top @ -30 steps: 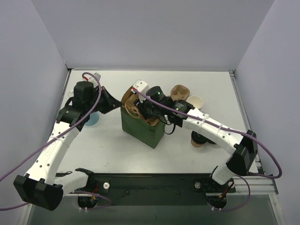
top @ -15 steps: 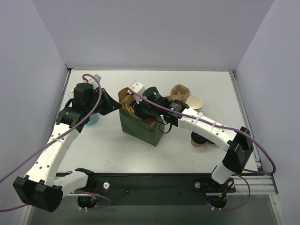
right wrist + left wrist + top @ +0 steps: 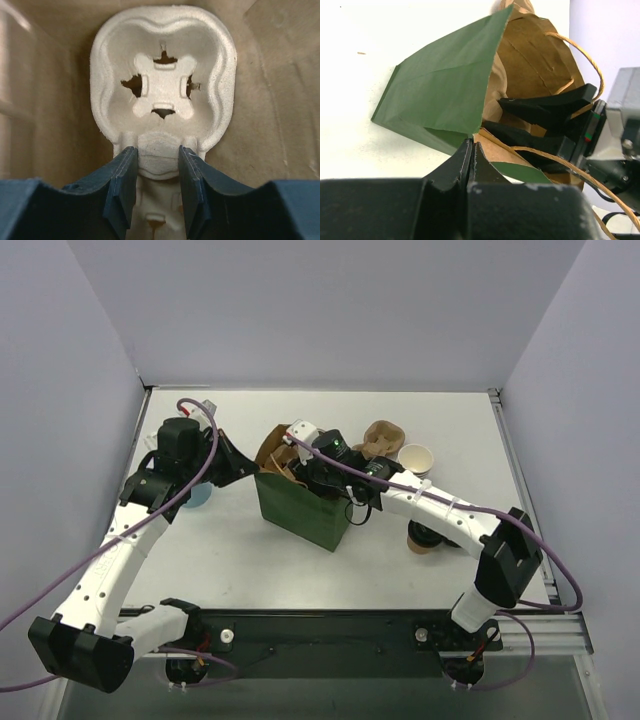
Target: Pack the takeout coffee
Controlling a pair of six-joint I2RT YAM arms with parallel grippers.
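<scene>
Green bag [image 3: 300, 518] pinched — right pincer [image 3: 156, 152] clamps tray [image 3: 162, 95]

The top camera looks steeply down from behind the arm bases, far enough back to take in the whole white table [image 3: 240, 560] and the dark green paper bag [image 3: 300, 515]. The left wrist camera sits close by the bag's rim and faces sideways into its mouth, along the left gripper [image 3: 471, 150]. The right wrist camera is inside the bag, very near a pale moulded-pulp cup carrier [image 3: 162, 90] and facing down at it. All 3 views share the bag.
</scene>
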